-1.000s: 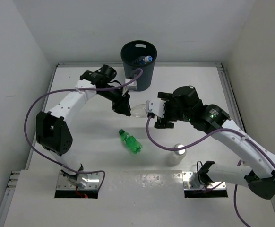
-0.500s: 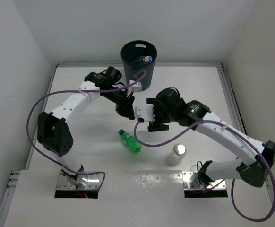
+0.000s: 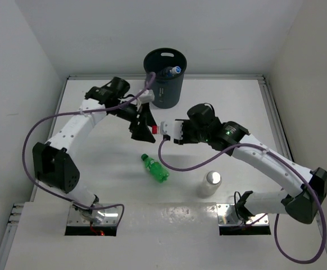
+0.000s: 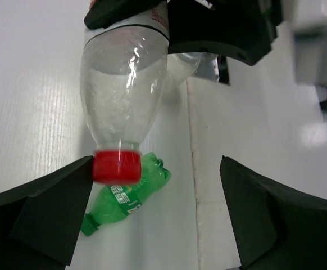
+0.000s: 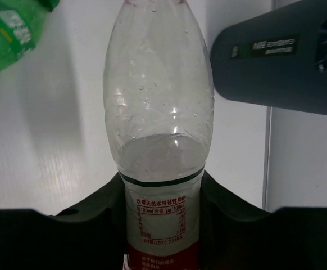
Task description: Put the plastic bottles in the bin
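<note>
Pulling away from the red-capped bottle (image 4: 124, 95), the left gripper (image 3: 141, 127) is now sitting a little further from the bin (image 3: 164, 91) than it was half a second ago, and its fingers are spread wide with nothing between them. The right gripper (image 5: 160, 216) is clamping the bottle around its labelled base and seems to be holding it off the counter (image 3: 96, 169). The bottle's long axis is running from the right gripper toward the left one, with the red cap just beside the left gripper's open fingers. The bin is standing near, straight beyond the bottle toward the far edge, so the right arm looks better placed to carry it there. A blue-capped bottle (image 3: 172, 71) is lying inside the bin. The green bottle (image 3: 155, 168) and silvery-topped bottle (image 3: 210, 183) are waiting well short of the bin.
</note>
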You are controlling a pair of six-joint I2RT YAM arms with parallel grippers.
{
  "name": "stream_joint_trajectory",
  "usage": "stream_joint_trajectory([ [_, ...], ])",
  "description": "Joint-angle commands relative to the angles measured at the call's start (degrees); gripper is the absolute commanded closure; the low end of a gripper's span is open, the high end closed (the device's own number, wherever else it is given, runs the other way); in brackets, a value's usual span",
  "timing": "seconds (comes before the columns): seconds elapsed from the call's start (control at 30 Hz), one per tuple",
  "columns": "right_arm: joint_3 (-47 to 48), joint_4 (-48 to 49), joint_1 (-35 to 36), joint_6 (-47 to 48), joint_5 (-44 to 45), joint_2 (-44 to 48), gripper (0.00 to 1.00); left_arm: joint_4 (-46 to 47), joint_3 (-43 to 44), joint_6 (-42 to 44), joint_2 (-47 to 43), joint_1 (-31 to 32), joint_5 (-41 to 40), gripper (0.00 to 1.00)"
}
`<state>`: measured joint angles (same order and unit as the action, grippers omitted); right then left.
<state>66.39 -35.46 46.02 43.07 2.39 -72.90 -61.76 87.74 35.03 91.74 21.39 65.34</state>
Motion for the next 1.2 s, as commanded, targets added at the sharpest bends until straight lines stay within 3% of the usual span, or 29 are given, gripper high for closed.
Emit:
stream_joint_trajectory([
  [0.0, 1.3, 9.6, -2.4, -5.2, 0.3, 1.8, 0.98, 8.0, -2.7, -4.8, -7.6, -5.9, 13.8, 0.00],
  [0.07, 4.2, 11.0, -3.2, -11.1, -1.5, 1.8, 1.00, 20.0, -4.3, -15.6, -11.2, -9.0, 15.5, 0.00],
  [0.23, 8.6, 11.8, -4.9, -27.2, -8.8, 1.3, 1.00, 34.7, -5.6, -30.7, -15.5, -13.5, 12.7, 0.00],
  [0.27, 9.0, 13.4, -4.9, -29.0, -9.5, 1.4, 1.00, 39.6, -6.9, -42.2, -16.7, -14.2, 11.6, 0.00],
  [0.3, 8.9, 14.2, -5.0, -30.3, -9.9, 1.4, 1.00, 54.8, -11.5, -50.1, -19.9, -15.0, 6.7, 0.00],
  [0.37, 8.4, 16.6, -4.6, -35.5, -11.2, 2.1, 1.00, 72.0, -17.7, -64.5, -23.9, -16.6, 1.1, 0.00],
  [0.4, 8.0, 19.4, -4.4, -36.5, -11.4, 2.2, 1.00, 81.7, -21.9, -74.6, -25.5, -17.2, -5.5, 0.00],
  [0.47, 6.9, 22.0, -4.0, -40.4, -11.3, 2.9, 1.00, 86.0, -23.8, -80.3, -27.8, -17.9, -9.7, 0.00],
  [0.57, 6.4, 29.0, -3.7, -44.8, -10.5, 3.4, 1.00, 98.5, -24.3, -92.5, -27.0, -15.6, -9.1, 0.00],
  [0.87, 8.1, 29.8, -3.0, -47.2, -10.0, 2.3, 1.00, 112.5, -26.2, -106.5, -23.5, -11.8, -13.7, 0.06],
  [1.03, 9.1, 29.6, -2.7, -47.1, -10.0, 2.2, 1.00, 108.4, -25.7, -103.6, -22.2, -8.7, -16.1, 0.14],
  [1.17, 9.6, 29.0, -2.1, -46.1, -10.0, 1.8, 1.00, 102.7, -24.9, -99.1, -21.7, -7.4, -19.0, 0.14],
])
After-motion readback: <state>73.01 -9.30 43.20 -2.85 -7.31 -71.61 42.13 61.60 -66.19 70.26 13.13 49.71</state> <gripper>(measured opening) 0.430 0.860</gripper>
